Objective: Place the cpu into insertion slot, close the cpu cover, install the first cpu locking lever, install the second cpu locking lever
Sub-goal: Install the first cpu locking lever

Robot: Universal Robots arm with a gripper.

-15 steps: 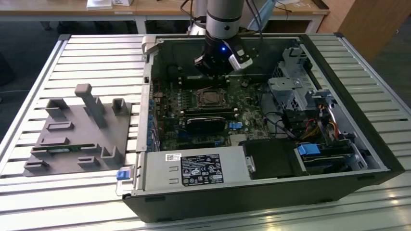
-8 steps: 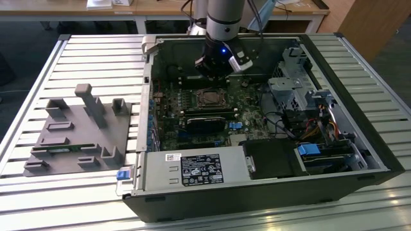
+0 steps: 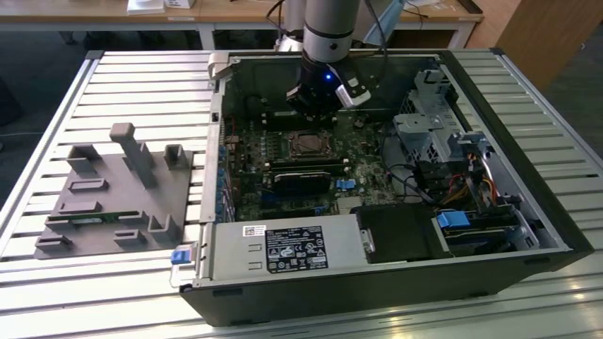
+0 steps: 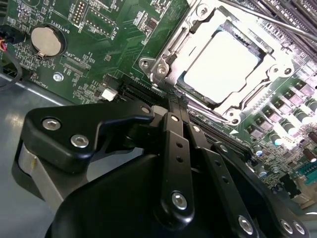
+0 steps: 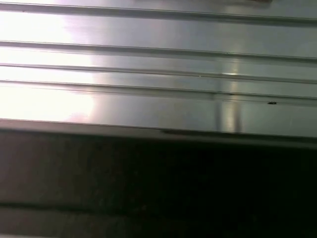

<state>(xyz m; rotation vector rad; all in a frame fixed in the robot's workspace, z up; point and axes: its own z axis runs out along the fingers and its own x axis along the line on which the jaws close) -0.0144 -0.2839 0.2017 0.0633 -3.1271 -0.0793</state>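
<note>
In the second wrist view the cpu (image 4: 223,64) lies flat in the insertion slot (image 4: 194,101), its pale silver top showing. The cpu cover (image 4: 166,59), a silver metal frame, lies down around it. A thin metal lever rod (image 4: 267,21) runs past the far side of the socket. My gripper (image 4: 174,103) hangs just beside the socket's near edge with its black fingers (image 4: 171,129) closed together and nothing visible between them. In the exterior view the gripper (image 3: 315,113) hovers over the green board just behind the insertion slot (image 3: 306,143).
The open computer case (image 3: 490,233) lies on a slatted aluminium table (image 3: 141,78). A grey fixture block (image 3: 113,191) stands at the exterior view's left. A black card (image 3: 306,176), drive cages (image 3: 424,134) and cables (image 3: 452,191) crowd the case. A coin cell (image 4: 45,40) sits on the board.
</note>
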